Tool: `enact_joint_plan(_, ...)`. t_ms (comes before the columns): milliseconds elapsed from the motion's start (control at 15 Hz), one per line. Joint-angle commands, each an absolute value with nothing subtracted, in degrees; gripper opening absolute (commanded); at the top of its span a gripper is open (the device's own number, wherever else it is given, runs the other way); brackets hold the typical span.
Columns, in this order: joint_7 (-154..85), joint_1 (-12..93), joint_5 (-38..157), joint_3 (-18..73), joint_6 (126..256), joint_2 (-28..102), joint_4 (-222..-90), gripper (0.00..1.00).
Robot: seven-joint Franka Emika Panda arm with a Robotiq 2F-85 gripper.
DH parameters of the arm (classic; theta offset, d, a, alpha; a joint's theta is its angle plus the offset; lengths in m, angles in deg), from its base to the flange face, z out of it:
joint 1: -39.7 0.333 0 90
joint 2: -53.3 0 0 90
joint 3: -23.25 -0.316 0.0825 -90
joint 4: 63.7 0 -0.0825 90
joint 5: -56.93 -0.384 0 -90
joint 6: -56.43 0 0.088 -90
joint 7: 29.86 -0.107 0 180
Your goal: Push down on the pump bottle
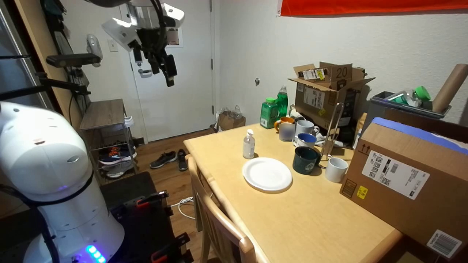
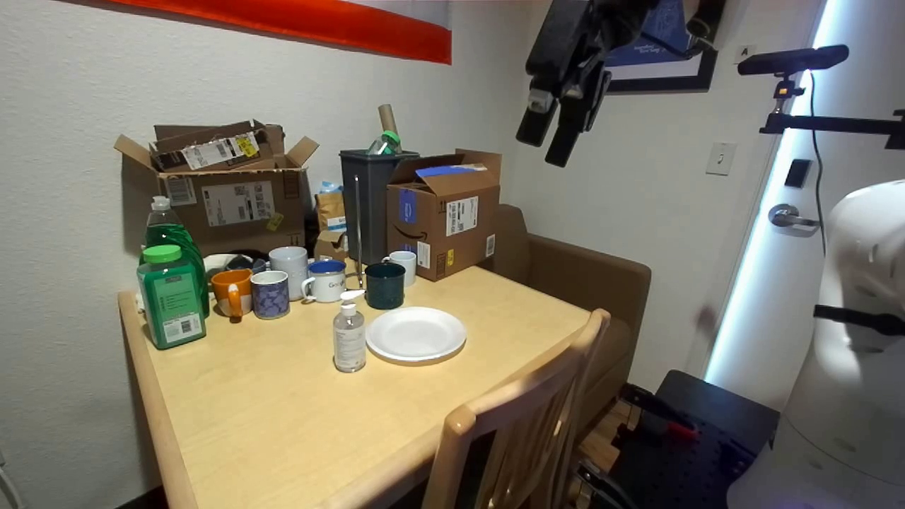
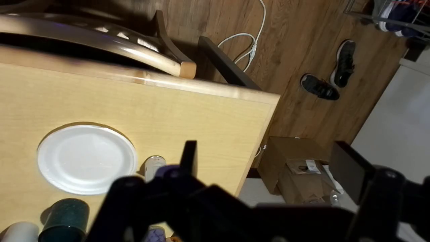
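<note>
The pump bottle [image 1: 249, 147] is a small clear-whitish bottle with a white pump top. It stands upright on the table beside the white plate [image 1: 267, 174]. It also shows in an exterior view [image 2: 349, 341]. In the wrist view only part of the bottle [image 3: 154, 165] shows; a gripper finger hides its top. My gripper [image 1: 155, 69] is high in the air, well above and apart from the bottle, and also shows in an exterior view [image 2: 551, 141]. In the wrist view the gripper [image 3: 265, 149] has its fingers wide apart with nothing between them.
A dark green mug [image 1: 305, 160] and a white mug [image 1: 336, 170] stand past the plate. More mugs and green bottles [image 1: 270, 113] stand at the table's back. Cardboard boxes [image 1: 406, 171] sit at the side. A wooden chair [image 1: 219, 215] is against the table's edge.
</note>
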State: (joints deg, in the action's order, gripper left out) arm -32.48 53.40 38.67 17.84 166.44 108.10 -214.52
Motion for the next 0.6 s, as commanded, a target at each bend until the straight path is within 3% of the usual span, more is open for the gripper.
enact_joint_plan(0,-31.9,52.5,38.1,17.3,166.1,108.1,-214.3,1.0)
enact_joint_plan(533,-32.2,52.0,38.2,17.6,165.8,107.7,-213.8,1.0)
